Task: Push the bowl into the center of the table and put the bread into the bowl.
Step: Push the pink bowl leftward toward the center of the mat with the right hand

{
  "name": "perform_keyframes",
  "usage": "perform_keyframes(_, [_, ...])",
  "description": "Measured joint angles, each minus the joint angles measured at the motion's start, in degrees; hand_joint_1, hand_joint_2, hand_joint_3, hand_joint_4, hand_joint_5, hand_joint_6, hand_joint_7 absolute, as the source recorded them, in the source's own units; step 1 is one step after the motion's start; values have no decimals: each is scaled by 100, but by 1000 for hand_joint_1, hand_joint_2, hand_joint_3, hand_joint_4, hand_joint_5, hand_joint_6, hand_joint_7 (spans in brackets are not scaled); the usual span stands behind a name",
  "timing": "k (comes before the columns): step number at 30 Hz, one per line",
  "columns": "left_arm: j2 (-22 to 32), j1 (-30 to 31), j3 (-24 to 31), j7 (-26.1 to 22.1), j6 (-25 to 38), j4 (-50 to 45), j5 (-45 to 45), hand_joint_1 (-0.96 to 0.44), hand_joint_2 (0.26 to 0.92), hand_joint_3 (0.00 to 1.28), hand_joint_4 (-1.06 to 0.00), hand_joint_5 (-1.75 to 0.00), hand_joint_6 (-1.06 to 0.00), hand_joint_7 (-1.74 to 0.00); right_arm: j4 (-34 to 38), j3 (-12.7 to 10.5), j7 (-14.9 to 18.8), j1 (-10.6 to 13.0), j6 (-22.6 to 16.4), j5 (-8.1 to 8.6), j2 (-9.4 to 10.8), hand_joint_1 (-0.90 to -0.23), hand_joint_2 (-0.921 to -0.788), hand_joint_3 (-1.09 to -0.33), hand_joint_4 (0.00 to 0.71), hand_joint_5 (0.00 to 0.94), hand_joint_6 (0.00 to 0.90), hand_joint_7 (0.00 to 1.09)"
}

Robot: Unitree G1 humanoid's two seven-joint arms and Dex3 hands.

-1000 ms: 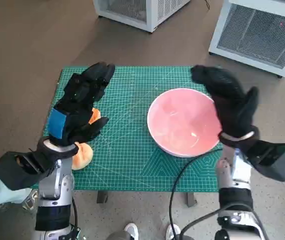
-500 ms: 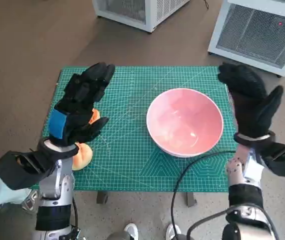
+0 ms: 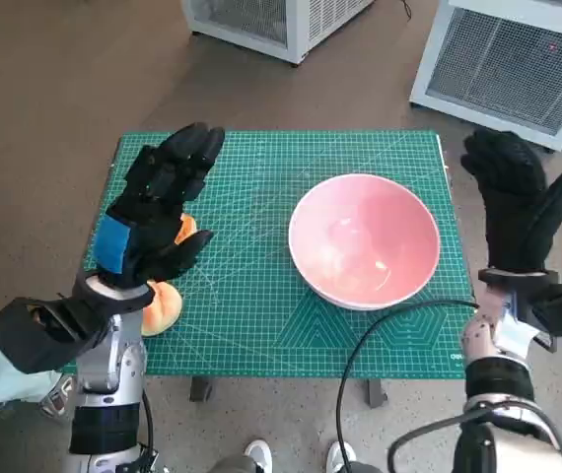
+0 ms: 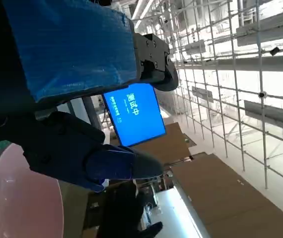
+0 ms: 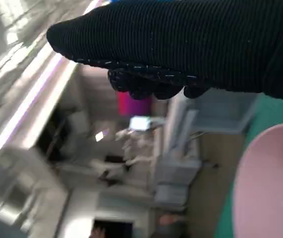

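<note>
The big round pink bowl [image 3: 365, 240] sits on the green cutting mat [image 3: 261, 325] that covers the small table. It is a little to the right of the mat's middle. It has nothing in it. The soft orange-tan bread [image 3: 160, 301] lies far from the bowl, near the mat's left edge, and part of it hides under the robot's left arm.

Here is what could go wrong, I think. The bowl looks smooth and light, so a hard push could make it slide too far or tip. The bread is soft, so a tight squeeze could squash it. It is also close to the mat's edge, so a bump from the arm could knock it off the table.

The left hand [image 3: 158, 212], black with blue tape on its back, is up above the mat, left of the bowl and over the bread. Its fingers are spread apart and it holds nothing. The right hand [image 3: 518, 202], in a black knitted glove, is up in the air just right of the bowl, past the mat's edge. Its fingers are apart too. It touches nothing.
</note>
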Motion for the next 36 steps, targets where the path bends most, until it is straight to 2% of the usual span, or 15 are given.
perform_keyframes(5, [0,0,-3,0,1,0,0,-603,921,268,-234,0,-159,-480,246,-38,-246,-76,382,-86,7,-627,-921,-871,142,0,11,511])
perform_keyframes(9, [0,-1,-3,1,2,0,0,-605,921,268,-234,0,-159,-481,380,-178,-326,-136,790,-49,61,-654,-921,-829,139,0,12,523])
perform_keyframes(12, [1,-1,-2,1,3,0,0,-607,921,268,-234,0,-159,-482,455,-347,-320,-194,1168,91,117,-655,-921,-811,137,1,21,531])
perform_keyframes(17, [14,-1,7,0,10,0,0,-607,921,268,-234,0,-158,-483,525,-652,-311,-335,1782,367,217,-602,-921,-831,140,2,26,533])
perform_keyframes(22, [23,-1,25,-3,20,-5,0,-605,921,266,-235,0,-159,-483,589,-858,-313,-484,2228,520,302,-601,-921,-848,153,8,35,532])
perform_keyframes(28, [43,0,53,-9,45,-54,-18,-602,921,265,-239,-2,-159,-483,669,-998,-314,-628,2584,586,396,-620,-921,-842,153,7,47,535])
perform_keyframes(36, [63,22,92,-5,46,-149,-22,-601,921,266,-248,-6,-161,-485,704,-1108,-336,-692,2755,578,558,-604,-921,-835,117,1,33,520])
